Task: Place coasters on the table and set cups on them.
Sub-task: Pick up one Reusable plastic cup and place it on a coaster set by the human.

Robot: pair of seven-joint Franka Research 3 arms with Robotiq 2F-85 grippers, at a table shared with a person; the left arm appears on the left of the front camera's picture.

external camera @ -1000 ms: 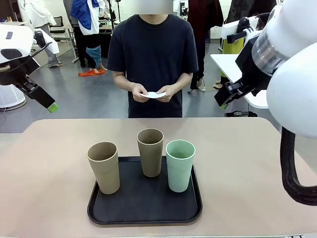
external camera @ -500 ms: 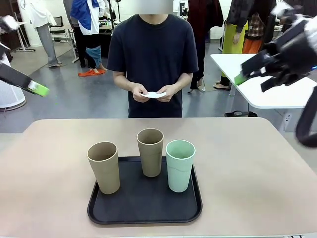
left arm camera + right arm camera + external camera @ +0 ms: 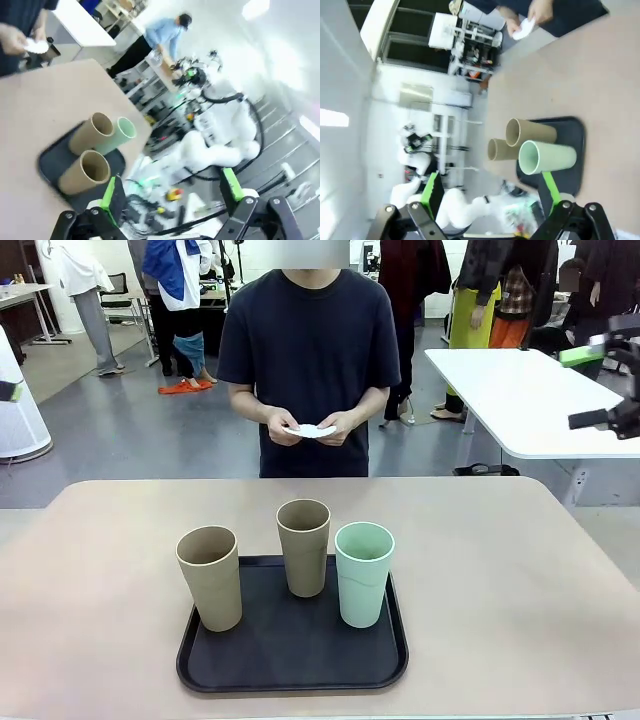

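Arms swung outward; left end effector [image 3: 169, 187], right end effector [image 3: 490, 186] both spread, cups [image 3: 304, 547] far off on tray [image 3: 290, 660].

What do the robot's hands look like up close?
Both are the same. The left tool and the right tool are black, each with two straight fingers that end in bright green pads. Round bolts show at the finger joints near the bottom of each wrist view.
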